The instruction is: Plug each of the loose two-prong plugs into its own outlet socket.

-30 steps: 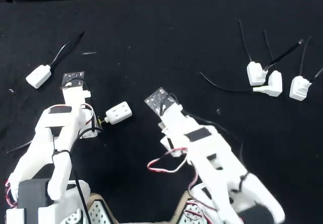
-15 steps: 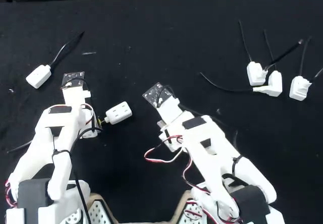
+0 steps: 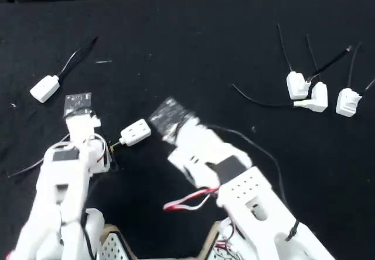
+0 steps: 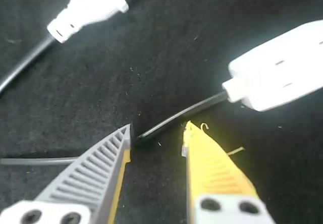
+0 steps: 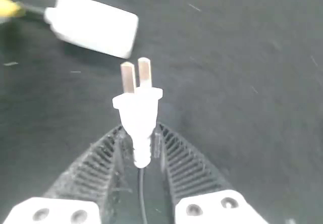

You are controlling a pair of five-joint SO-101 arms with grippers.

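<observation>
Carried left since earlier, the two-prong plug (image 5: pixel 137 105) is pinched by the right gripper (image 5: pixel 141 132), prongs near the outlet socket (image 5: pixel 93 24) on the counter (image 3: pixel 205 49). The left gripper (image 4: pixel 157 129) is spread astride the socket's cord (image 4: pixel 176 116). Unheld, the socket may be shoved away by misaligned prongs.

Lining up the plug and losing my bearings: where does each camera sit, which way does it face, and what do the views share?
High view: fixed above, looking down on the black table; left arm and right arm enter from the bottom edge.
Left wrist view: on the left arm, looking past its open left pincer at the cord and outlet socket.
Right wrist view: on the right arm, looking along the right pincer, shut on a two-prong plug, with the socket beyond.
Shared: all three show the outlet socket.
</observation>
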